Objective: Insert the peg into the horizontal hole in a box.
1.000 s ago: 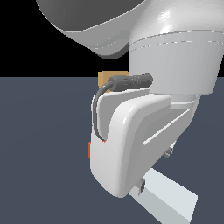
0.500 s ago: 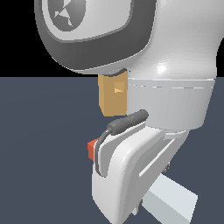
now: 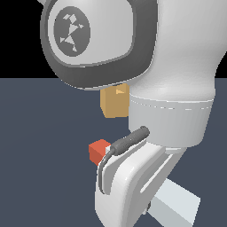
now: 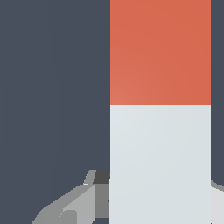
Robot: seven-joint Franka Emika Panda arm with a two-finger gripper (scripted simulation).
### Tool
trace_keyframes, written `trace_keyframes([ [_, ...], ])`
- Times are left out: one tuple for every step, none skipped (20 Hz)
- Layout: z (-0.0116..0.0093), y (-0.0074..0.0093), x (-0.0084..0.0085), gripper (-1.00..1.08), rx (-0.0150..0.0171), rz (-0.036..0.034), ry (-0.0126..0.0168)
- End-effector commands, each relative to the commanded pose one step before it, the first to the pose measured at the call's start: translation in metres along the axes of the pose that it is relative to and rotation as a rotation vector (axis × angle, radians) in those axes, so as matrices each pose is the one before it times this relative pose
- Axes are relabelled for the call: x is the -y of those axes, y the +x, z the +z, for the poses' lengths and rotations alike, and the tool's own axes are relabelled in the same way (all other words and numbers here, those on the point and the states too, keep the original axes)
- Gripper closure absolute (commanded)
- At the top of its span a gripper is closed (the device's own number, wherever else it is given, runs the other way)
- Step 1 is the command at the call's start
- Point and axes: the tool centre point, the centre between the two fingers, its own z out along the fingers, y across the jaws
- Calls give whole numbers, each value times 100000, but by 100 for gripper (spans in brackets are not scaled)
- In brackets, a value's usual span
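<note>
The arm [image 3: 173,80] fills most of the exterior view and hides the jaws. The bench [image 3: 44,133] lies open around. The box [image 3: 114,103] stands behind the arm, its hole partly hidden. The peg [image 4: 160,109] is not inserted yet; its red end [image 3: 99,150] is well apart from the box. In the wrist view the jaws flank its pale part, seemingly grasping it, though contact is not visible.

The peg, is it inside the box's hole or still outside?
Outside. The peg's red end shows in the open, below and apart from the box.
</note>
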Motion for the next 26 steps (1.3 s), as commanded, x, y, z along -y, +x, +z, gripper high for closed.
trace_keyframes([
  [-39,-49,-13,108,102,7,-46],
  [0,0,0,108,0,0,0],
  [0,0,0,108,0,0,0],
  [0,0,0,108,0,0,0],
  [0,0,0,108,0,0,0],
  [0,0,0,108,0,0,0],
  [0,0,0,108,0,0,0],
  [46,37,10,108,-115,12,31],
  [-10,33,-34,108,0,0,0],
  [-38,38,-4,108,13,169,-4],
  [-49,86,-45,108,1,218,0],
  [-68,120,-61,108,0,309,-1],
  [-88,156,-82,108,1,391,-1],
  [-107,190,-100,108,1,478,-1],
  [-126,225,-118,108,1,565,-1],
  [-146,258,-136,108,1,651,-1],
  [-165,292,-154,108,1,737,-2],
  [-184,327,-174,108,1,820,-2],
  [-203,359,-191,108,1,906,-2],
  [-221,392,-210,108,1,989,-3],
  [-240,425,-228,108,1,1072,-3],
  [-259,457,-246,108,1,1153,-3],
  [-277,489,-265,108,1,1233,-4],
  [-295,521,-283,108,0,1312,-4],
  [-313,552,-302,108,0,1390,-5],
  [-331,582,-320,108,0,1468,-5],
])
